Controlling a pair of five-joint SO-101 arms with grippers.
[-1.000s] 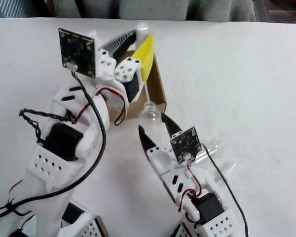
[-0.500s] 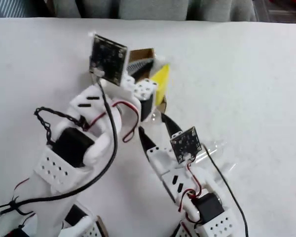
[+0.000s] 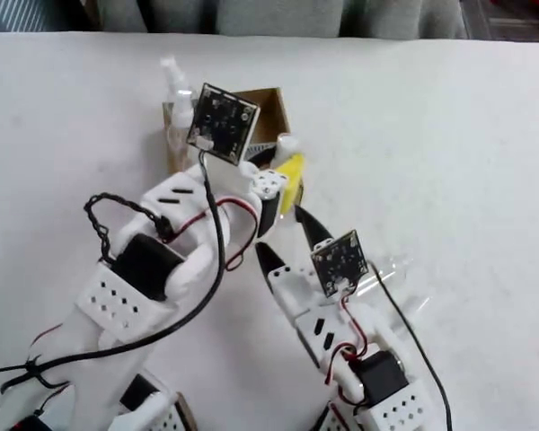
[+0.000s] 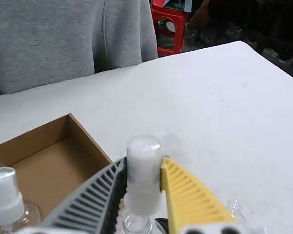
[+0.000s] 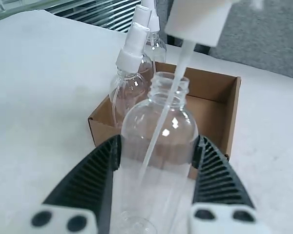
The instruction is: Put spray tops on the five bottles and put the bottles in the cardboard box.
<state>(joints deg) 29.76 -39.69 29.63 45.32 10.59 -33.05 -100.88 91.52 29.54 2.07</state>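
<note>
The white desk (image 3: pixel 449 135) carries the cardboard box (image 5: pixel 212 97), with three capped bottles (image 5: pixel 129 78) at one end. Just beside the box, the right gripper (image 5: pixel 157 146) is clamped around an open bottle (image 5: pixel 158 122). The left gripper (image 4: pixel 143 168) pinches a spray top (image 4: pixel 143 148), its tube inside that bottle's neck.

spray top (image 5: pixel 198 17) with tube in upright clear bottle (image 5: pixel 158 131) beside cardboard box (image 5: pixel 212 92) holding three capped bottles (image 5: pixel 129 80).

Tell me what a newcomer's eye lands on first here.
The left gripper pinches a white spray top, its dip tube running down into the neck of an open clear bottle clamped upright in the right gripper. Just beyond stands the cardboard box, with three capped bottles already inside.
</note>
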